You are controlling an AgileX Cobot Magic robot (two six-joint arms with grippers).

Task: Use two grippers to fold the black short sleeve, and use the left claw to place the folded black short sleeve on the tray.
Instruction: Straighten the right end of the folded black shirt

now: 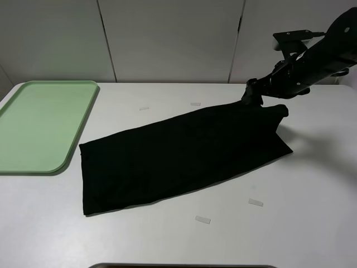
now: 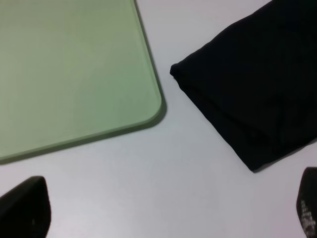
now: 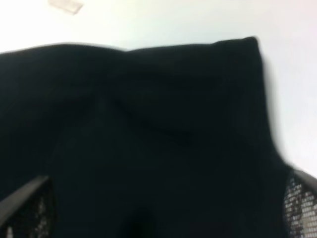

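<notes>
Plainly, the black shirt (image 1: pixel 178 156) is the thing to steer by. Folded into 1 long band, it lies flat on the white worktop (image 1: pixel 184 240), and its long axis slants from a near end on the left arm's side to a far end on the right arm's side. The green tray (image 1: pixel 39 123) sits just beyond the shirt's near end, close but not touching, and holds nothing.

The right arm (image 1: pixel 312 53) reaches in over the shirt's far end, so it is the nearer of the 2 there. The right pincer (image 1: pixel 250 95) hangs over the cloth at that end, spread wide with nothing in it. Its wrist view is blurred, so I cannot tell whether the tips brush the fabric.

The left pincer (image 2: pixel 163 213) is out of the high view. Its own camera shows it above bare worktop off the shirt's near end, likewise wide apart and holding nothing.

I judge that the next fold shortens the band along its length, with each pincer taking the end closest to it.

The worktop is smooth and matte, with 4 small paper scraps (image 1: pixel 203 220) dotted around the shirt. Pale wall panels (image 1: pixel 167 39) stand behind it.
</notes>
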